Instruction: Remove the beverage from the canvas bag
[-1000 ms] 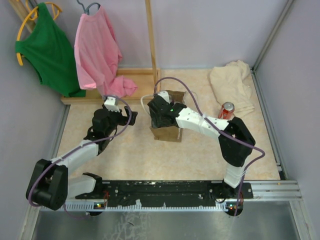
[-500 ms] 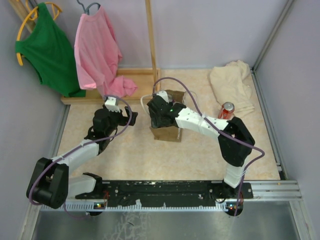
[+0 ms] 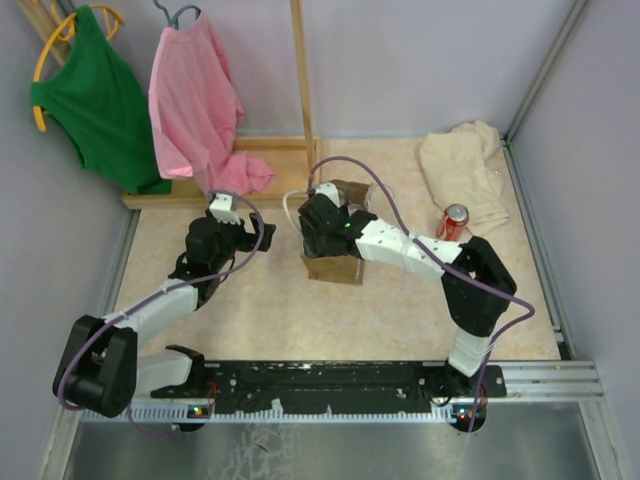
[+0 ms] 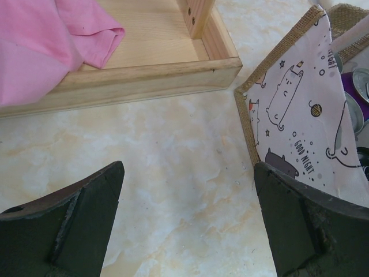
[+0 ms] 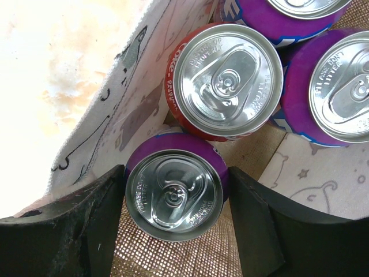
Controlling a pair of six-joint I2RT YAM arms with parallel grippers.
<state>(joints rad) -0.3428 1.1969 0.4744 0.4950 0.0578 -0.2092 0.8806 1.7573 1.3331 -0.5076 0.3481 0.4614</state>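
Observation:
The tan canvas bag (image 3: pixel 335 268) stands upright mid-table with its white handles (image 3: pixel 290 205) at the top. My right gripper (image 3: pixel 322 222) reaches down into it. In the right wrist view its fingers (image 5: pixel 176 193) press both sides of a purple can (image 5: pixel 173 193) standing on the bag's mesh floor (image 5: pixel 190 257). A red can (image 5: pixel 228 81) and two more purple cans (image 5: pixel 340 92) stand beside it. My left gripper (image 4: pixel 187 190) is open and empty over bare tabletop, just left of the bag's corner (image 4: pixel 245 115); it also shows in the top view (image 3: pixel 228 208).
A red can (image 3: pixel 455 220) stands on the table right of the bag, next to a cream cloth (image 3: pixel 465 165). A wooden rack base (image 3: pixel 260 170) with a pink shirt (image 3: pixel 195 110) and a green shirt (image 3: pixel 95 100) lies behind the left gripper.
The right arm has shifted slightly right, its gripper staying inside the bag. The left arm has not moved.

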